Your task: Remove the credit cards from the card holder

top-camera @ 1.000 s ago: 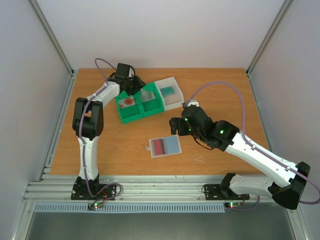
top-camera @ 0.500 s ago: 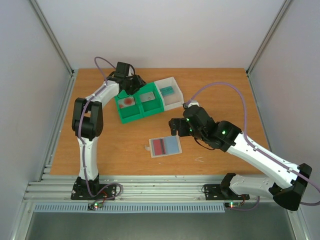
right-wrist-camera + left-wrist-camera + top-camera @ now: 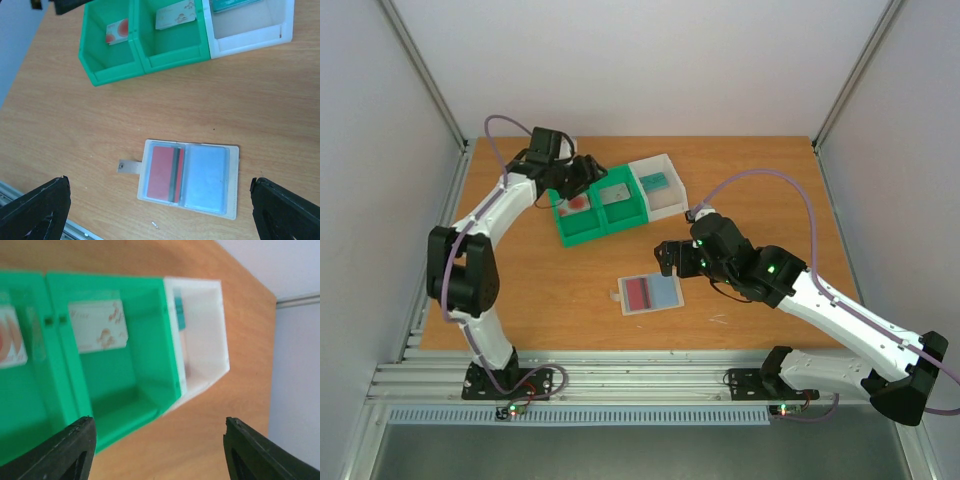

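The card holder (image 3: 233, 182) lies open on the table, tab (image 3: 129, 166) pointing left. Its sleeves hold a red card with a dark stripe (image 3: 164, 173) and a blue card (image 3: 205, 178). My right gripper (image 3: 160, 212) hovers open well above it, nothing between the fingers; the top view has this gripper (image 3: 667, 257) right of the holder (image 3: 623, 298). My left gripper (image 3: 157, 450) stands open and empty over the green tray (image 3: 125, 385). A white card with a red circle (image 3: 578, 203) and a grey card (image 3: 97, 326) lie in the tray's two compartments.
A white open tray (image 3: 215, 340) touches the green tray's right side and holds a teal card (image 3: 654, 181). A tiny white scrap (image 3: 155, 225) lies near the holder's front edge. Grey walls close in the table on three sides.
The left arm has risen over the green tray, its jaws widening. The right gripper has crept slightly closer to the holder.
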Available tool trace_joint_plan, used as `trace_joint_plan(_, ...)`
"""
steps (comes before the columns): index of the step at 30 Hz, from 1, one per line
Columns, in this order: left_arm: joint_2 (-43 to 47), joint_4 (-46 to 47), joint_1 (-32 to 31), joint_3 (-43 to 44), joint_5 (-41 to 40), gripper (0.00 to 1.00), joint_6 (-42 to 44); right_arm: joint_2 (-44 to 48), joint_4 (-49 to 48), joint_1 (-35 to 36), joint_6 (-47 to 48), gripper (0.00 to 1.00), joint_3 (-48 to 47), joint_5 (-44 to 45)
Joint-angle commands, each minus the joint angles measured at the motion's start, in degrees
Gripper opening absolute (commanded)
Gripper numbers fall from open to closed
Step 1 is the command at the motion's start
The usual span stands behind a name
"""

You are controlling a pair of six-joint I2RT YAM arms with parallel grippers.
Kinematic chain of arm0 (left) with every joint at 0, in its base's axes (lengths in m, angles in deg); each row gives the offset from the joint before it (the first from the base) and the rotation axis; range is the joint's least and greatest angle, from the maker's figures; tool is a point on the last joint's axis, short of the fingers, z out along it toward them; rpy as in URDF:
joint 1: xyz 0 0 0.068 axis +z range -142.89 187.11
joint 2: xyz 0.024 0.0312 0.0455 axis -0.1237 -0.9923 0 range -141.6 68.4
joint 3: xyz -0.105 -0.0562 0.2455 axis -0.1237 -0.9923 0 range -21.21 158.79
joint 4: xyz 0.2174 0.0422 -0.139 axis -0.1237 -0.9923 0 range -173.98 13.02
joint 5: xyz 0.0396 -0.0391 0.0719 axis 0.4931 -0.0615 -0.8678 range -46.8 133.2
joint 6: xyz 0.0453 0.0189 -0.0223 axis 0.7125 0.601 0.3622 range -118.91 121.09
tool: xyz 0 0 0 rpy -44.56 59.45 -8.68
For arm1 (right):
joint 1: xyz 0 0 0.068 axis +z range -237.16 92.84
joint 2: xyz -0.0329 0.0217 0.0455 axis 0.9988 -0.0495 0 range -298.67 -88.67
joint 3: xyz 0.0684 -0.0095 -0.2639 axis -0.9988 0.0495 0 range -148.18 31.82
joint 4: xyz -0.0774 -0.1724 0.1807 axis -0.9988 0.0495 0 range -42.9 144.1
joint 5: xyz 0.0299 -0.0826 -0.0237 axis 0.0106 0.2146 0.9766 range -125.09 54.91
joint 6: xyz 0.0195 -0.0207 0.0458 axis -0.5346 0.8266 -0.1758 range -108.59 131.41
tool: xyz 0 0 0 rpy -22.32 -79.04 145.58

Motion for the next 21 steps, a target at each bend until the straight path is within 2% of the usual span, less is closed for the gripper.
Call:
trace_joint_plan(1,6.0,-5.6,-0.7,-6.7,1.2,0.73,4.0,-0.6,1.9,-0.3,-1.5,0.99,-0.3,-0.1)
trace_joint_plan(6,11.9,-9.0,-3.4,-14.6,1.2,0.73,6.4,-3.2,1.4,-0.3,-0.3,0.99,-0.1,-1.0)
trace_joint_plan(13,18.4,-3.6,-8.9,-27.7,3.7,0.67,4.3,-8.2,0.0,-0.3,1.9,0.98,-0.6,-2.6)
trace_joint_plan(18,21.4,2.7,-11.1,-35.4,6.9,0.65,1.1,-10.7,-1.8,-0.3,2.3,0.89,0.2,-6.4)
trace_joint_plan(19,21.8,3.8,-11.5,-37.0,7.7,0.64,0.2,-10.9,-2.9,-0.3,2.1,0.86,1.1,-7.3)
trace_joint_plan(21,22.6,4.4,-12.2,-38.7,7.9,0.63,-0.5,-11.6,-4.4,-0.3,1.1,0.71,2.5,-7.8)
